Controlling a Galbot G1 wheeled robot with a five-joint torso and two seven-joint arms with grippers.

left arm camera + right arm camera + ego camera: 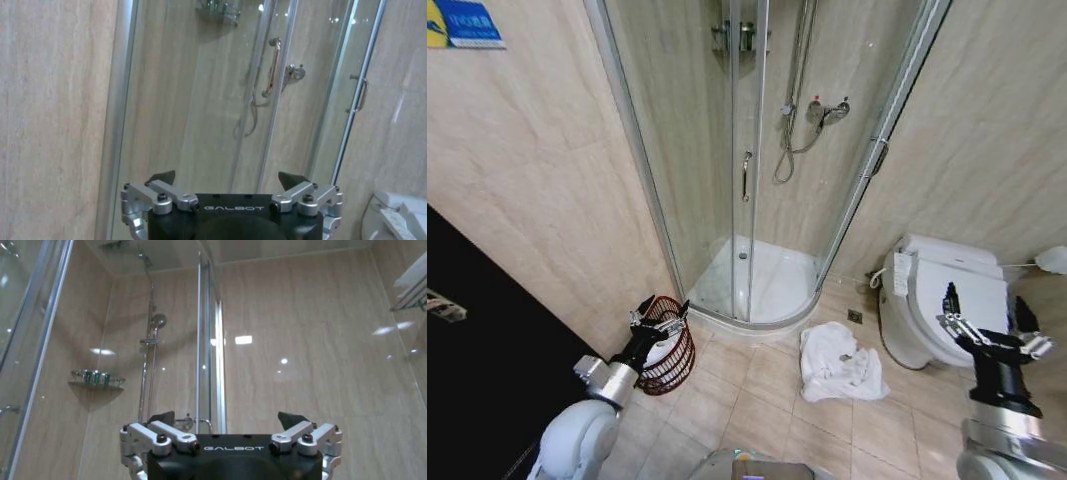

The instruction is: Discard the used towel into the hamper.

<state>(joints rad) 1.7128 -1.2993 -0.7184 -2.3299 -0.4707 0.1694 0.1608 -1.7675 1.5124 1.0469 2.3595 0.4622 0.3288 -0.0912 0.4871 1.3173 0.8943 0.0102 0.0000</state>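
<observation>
Looking down from the head view, the used towel point(839, 363) lies crumpled on the tiled floor point(757, 400) between the shower stall point(757, 270) and the toilet point(942, 300), well apart from the hamper point(670, 345), which stands upright by the wall on the left. The left gripper point(659, 318) hangs in front of the hamper's rim, its fingers spread and empty; the right gripper point(985, 325) is raised in front of the toilet, also spread and empty.

In the left wrist view, the left gripper point(228, 179) faces the shower glass with jaws wide apart. In the right wrist view, the right gripper point(227, 419) points at the wall beside the shower rail, jaws apart too.

The reach seems not yet begun. A good grasp would likely come straight down on the towel's bunched middle, pinching several folds. The heap has no clear long axis; it spreads slightly wider toward the toilet.
</observation>
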